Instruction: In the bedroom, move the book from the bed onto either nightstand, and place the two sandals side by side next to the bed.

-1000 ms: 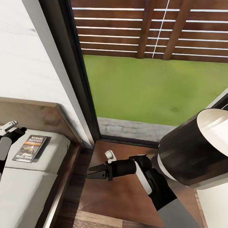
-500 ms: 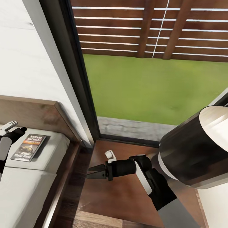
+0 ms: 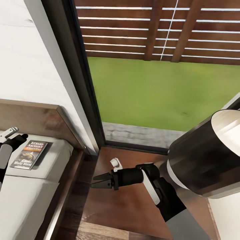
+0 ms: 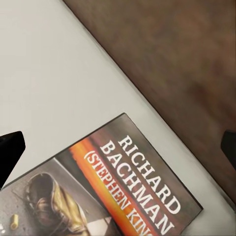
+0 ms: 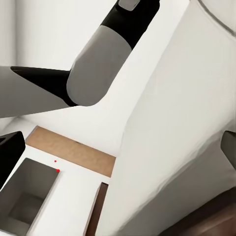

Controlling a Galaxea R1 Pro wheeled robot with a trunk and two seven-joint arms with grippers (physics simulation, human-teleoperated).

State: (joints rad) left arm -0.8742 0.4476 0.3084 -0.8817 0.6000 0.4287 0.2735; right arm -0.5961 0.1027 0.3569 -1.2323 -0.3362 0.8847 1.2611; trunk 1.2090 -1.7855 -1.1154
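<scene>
The book (image 3: 29, 154) lies flat on the bed's pale mattress (image 3: 26, 190), close to the wooden headboard (image 3: 36, 116). In the left wrist view the book (image 4: 132, 187) shows its "RICHARD BACHMAN" cover close below. My left gripper (image 3: 20, 137) hangs open just above it, fingertips (image 4: 10, 156) wide apart at the picture's sides. My right gripper (image 3: 97, 181) is open and holds nothing, level over the left edge of the nightstand's glossy dark top (image 3: 126, 206). The sandals are out of view.
A tall dark-framed window (image 3: 83, 93) stands behind the nightstand, with grass and a slatted fence outside. A white wall (image 3: 30, 66) rises behind the headboard. A narrow gap of floor (image 3: 75, 200) separates the bed frame from the nightstand.
The whole head picture has shifted slightly, so the camera moved. Both arms keep their pose and the book lies where it was.
</scene>
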